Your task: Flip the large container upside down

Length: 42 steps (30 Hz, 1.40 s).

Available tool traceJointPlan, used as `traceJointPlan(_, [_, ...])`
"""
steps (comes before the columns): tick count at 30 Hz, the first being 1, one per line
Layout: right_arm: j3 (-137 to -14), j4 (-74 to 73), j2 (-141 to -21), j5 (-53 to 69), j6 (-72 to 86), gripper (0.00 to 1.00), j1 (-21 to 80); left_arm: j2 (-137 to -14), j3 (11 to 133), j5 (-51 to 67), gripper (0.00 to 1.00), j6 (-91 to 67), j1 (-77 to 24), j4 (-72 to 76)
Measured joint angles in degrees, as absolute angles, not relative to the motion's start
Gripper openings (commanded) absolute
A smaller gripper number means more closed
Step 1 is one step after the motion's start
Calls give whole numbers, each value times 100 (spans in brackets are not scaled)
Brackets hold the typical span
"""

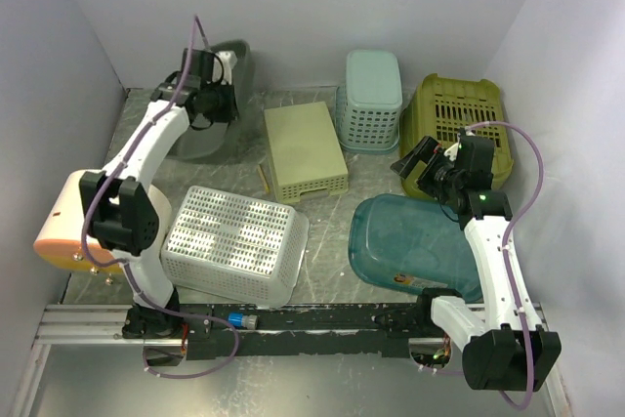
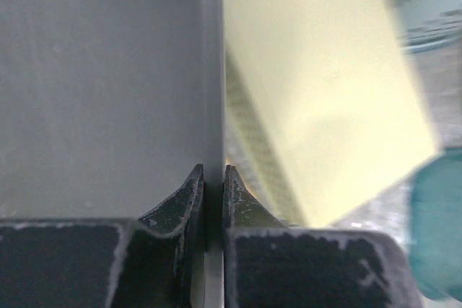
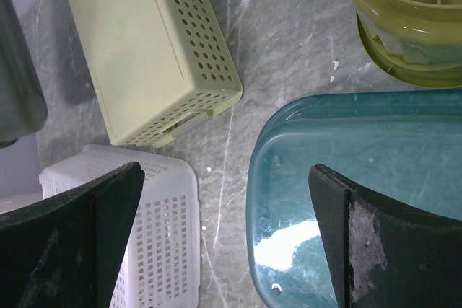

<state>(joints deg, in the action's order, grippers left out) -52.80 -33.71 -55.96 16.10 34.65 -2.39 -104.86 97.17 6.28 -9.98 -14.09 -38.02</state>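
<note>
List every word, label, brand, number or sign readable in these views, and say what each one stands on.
None: no readable text shows in any view.
The grey container, pale yellow basket, light blue basket, olive basket and white basket all show plain surfaces, with no label or marking visible; the teal container has a small orange-brown label, too small to read.

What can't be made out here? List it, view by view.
Top view: grey bin largely behind the left arm; orange object at left half hidden by it.
Left wrist: yellow basket blurred.
Right wrist: teal bin cut off by frame edge and fingers.
</note>
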Motion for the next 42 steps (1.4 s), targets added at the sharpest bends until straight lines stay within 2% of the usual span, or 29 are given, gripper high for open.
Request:
traceJointPlan(4, [-5280,-3371,-5596,1610,3465,100,-239,-10031,9861,1785,7,-1385,-1164,-3570])
traceJointPlan(9, [-5280,-3371,-5596,1612,3468,100,-239,-9432,9096,3642,7,-2550,-373,-2445])
traceJointPlan(18, [-5282,-3369,-5596,1616,3470,100,-220,-9327,7002,5837,7,-5736,30,1057])
traceJointPlan(27, [-5282,-3369,-5596,1649,3468,100,-200,-9918,5725,6600,7,-9736,196,6525])
traceJointPlan(30, [-5282,-3369,-5596,1651,3470,100,-185,-10283,5612,6667,7,-10589,388,7467])
traceJointPlan(35, [-5282,-3369,-5596,1653,3472,100,-180,-10674,5269,6726,7,-11229,816,7981])
traceJointPlan(37, [-5282,-3367,-5599,1656,3479,100,-174,-10768,5155,6729,12,-11297,950,8003])
traceJointPlan(42, [-5282,-3345,-5618,1656,3503,100,-128,-10779,5151,6794,37,-10923,1085,7843])
